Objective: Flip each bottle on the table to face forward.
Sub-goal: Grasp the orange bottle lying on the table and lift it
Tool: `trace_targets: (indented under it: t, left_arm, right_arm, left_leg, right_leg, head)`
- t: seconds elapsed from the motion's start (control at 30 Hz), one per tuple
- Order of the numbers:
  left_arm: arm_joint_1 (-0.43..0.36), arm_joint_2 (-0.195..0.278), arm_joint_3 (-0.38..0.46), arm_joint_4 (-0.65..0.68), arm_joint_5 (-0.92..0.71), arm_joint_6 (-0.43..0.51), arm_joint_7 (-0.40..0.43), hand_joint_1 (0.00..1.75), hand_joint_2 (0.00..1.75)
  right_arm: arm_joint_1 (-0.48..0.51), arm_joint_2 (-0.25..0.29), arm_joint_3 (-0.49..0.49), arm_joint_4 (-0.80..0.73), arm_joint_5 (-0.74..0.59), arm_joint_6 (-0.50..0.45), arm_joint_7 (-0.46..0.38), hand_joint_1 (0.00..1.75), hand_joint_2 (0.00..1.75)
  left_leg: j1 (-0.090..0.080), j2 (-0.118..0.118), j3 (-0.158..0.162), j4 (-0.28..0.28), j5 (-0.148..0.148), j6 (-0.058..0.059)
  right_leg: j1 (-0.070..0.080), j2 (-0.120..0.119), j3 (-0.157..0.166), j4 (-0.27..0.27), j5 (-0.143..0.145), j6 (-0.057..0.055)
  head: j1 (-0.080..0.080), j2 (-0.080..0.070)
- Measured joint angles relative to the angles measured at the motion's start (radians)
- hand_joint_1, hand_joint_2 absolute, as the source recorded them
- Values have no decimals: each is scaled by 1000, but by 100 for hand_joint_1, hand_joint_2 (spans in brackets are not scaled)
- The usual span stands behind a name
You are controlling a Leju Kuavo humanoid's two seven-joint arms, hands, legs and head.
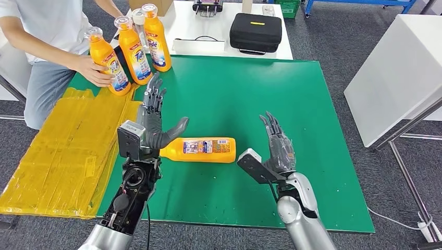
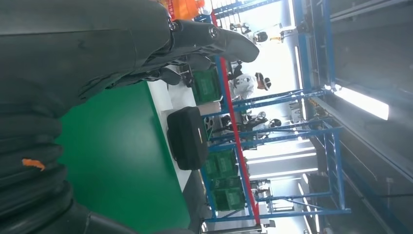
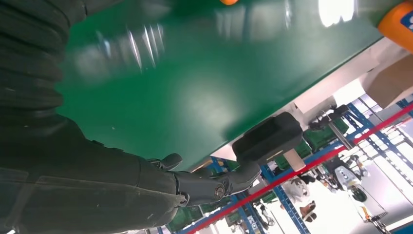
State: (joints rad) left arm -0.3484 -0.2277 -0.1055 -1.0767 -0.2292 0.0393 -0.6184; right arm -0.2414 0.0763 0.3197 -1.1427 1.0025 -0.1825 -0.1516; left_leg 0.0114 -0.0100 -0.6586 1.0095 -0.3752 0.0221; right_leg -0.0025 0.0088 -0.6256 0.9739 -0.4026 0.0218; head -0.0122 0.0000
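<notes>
Left hand (image 1: 156, 122): fingers (image 1: 152, 96) spread, holding nothing, thumb just over the neck end of the lying bottle (image 1: 200, 149). Right hand (image 1: 279, 146) equally spread and empty, just beside the bottle's base. Bottle flat mid-counter (image 1: 312, 104).

Risk: round body may roll off line if one palm closes first.

Cap hidden behind left hand. A person's hand (image 1: 93, 70) steadies the upright bottles (image 1: 133, 49); front labels partly masked.

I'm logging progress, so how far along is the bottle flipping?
Three upright orange detergent bottles at the green mat's far corner look done; a person's hand touches one. The lying orange bottle remains, between the open left hand and right hand, unheld.
</notes>
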Motion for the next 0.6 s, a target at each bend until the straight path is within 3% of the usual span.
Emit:
trace_targets:
  t: [0.3,0.43,0.6]
  left_arm:
    - [-1,-1,-11,0,20,-18,-4,0,175]
    - [-24,-25,-80,13,60,-67,-14,0,175]
    - [-54,-40,-119,42,79,-75,-18,0,175]
  right_arm:
    - [-24,0,0,36,28,23,40,0,175]
    - [-182,7,6,250,85,144,69,0,175]
    - [-308,34,24,425,59,230,-41,0,175]
  left_leg:
    - [0,0,0,0,0,0]
    - [0,0,0,0,1,0]
    - [0,0,0,0,2,0]
  right_leg:
    - [0,0,0,0,0,0]
    - [0,0,0,0,2,1]
    - [0,0,0,0,2,2]
  head:
    - [0,0]
    - [0,0]
    - [0,0]
